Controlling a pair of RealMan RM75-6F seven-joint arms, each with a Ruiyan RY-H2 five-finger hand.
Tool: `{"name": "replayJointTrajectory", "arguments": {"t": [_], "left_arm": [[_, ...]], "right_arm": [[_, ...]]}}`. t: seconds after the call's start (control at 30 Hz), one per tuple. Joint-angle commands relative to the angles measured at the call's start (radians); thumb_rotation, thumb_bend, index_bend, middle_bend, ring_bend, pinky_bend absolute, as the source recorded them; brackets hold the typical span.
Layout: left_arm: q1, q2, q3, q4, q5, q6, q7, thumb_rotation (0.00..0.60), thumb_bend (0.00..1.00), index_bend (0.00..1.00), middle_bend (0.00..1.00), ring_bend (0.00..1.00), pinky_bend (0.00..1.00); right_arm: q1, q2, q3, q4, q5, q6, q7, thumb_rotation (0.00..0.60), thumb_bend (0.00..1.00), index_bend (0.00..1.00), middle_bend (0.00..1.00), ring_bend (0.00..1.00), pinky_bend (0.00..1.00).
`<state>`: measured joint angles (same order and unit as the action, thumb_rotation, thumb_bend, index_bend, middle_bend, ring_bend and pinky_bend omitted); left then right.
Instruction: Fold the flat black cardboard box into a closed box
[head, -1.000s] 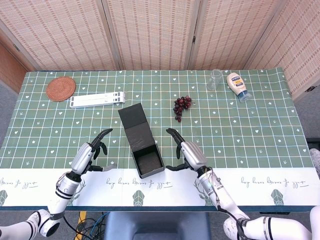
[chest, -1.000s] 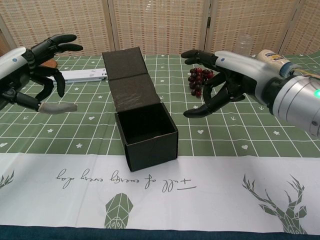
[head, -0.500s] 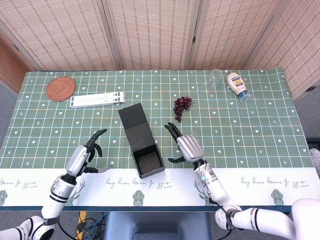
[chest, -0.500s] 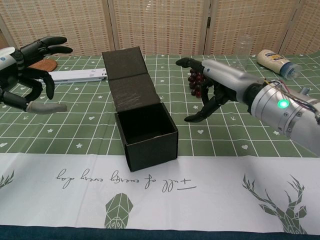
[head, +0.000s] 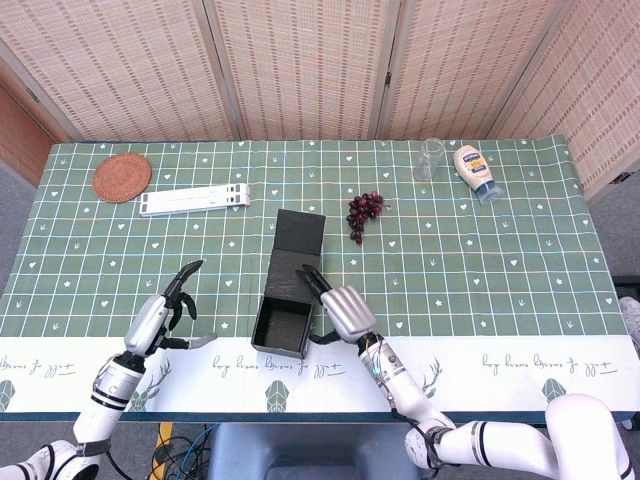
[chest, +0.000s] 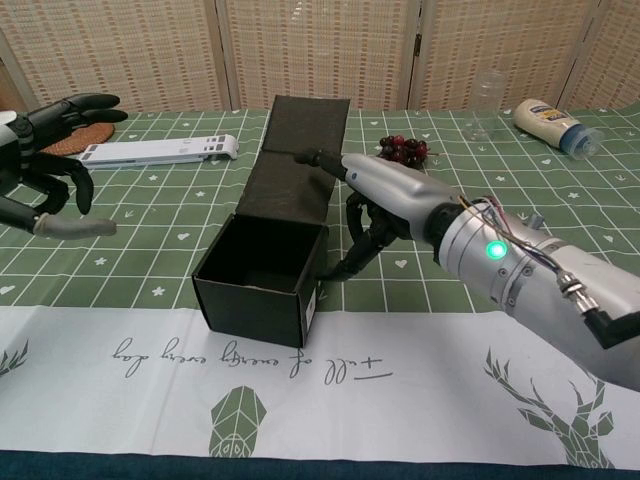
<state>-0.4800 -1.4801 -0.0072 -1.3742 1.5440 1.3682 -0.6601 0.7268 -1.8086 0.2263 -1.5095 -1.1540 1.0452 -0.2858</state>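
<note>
The box (head: 283, 322) stands open near the table's front edge, lid (head: 296, 250) lying back. I judge it light, stiff, prone to sliding; grip the lid's far edge. My right hand (head: 343, 309) touches its side, fingers spread, holding nothing; my left hand (head: 160, 318) hangs open, apart.

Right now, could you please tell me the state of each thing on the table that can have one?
black box: assembled, open-topped, lid flap lying back flat.
right hand: fingers spread, against the box's right side.
left hand: open, clear of the box.
glass: upright, looks empty.
squeeze bottle: lying on its side.
</note>
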Motion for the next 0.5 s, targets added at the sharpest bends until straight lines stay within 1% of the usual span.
{"name": "replayJointTrajectory", "arguments": {"t": [0.03,0.13,0.2,0.27,0.37,0.5], "left_arm": [[-0.008,0.045,0.029,-0.026,0.001,-0.071,-0.035,0.6,0.07,0.0,0.03,0.57,0.84],[-0.041,0.107,0.07,-0.05,0.018,-0.179,-0.13,0.6,0.07,0.0,0.0,0.58,0.84],[-0.06,0.126,0.082,-0.045,0.025,-0.228,-0.19,0.6,0.07,0.0,0.0,0.59,0.84],[-0.078,0.121,0.087,-0.017,0.037,-0.263,-0.231,0.6,0.07,0.0,0.0,0.59,0.84],[-0.105,0.099,0.088,0.02,0.057,-0.3,-0.277,0.6,0.07,0.0,0.0,0.6,0.84],[-0.133,0.054,0.083,0.066,0.066,-0.335,-0.325,0.6,0.07,0.0,0.0,0.61,0.85]], "right_arm": [[-0.014,0.047,0.012,-0.068,0.002,0.007,0.018,0.6,0.0,0.0,0.0,0.65,1.0],[-0.032,0.133,0.024,-0.175,-0.017,0.018,0.035,0.6,0.0,0.0,0.0,0.65,1.0],[-0.046,0.195,0.033,-0.244,-0.034,0.033,0.043,0.6,0.0,0.0,0.0,0.65,1.0],[-0.057,0.251,0.043,-0.296,-0.037,0.042,0.044,0.6,0.0,0.0,0.01,0.65,1.0],[-0.071,0.31,0.058,-0.343,-0.03,0.057,0.048,0.6,0.0,0.0,0.01,0.65,1.0],[-0.088,0.357,0.065,-0.377,-0.016,0.07,0.064,0.6,0.0,0.0,0.01,0.65,1.0]]}}
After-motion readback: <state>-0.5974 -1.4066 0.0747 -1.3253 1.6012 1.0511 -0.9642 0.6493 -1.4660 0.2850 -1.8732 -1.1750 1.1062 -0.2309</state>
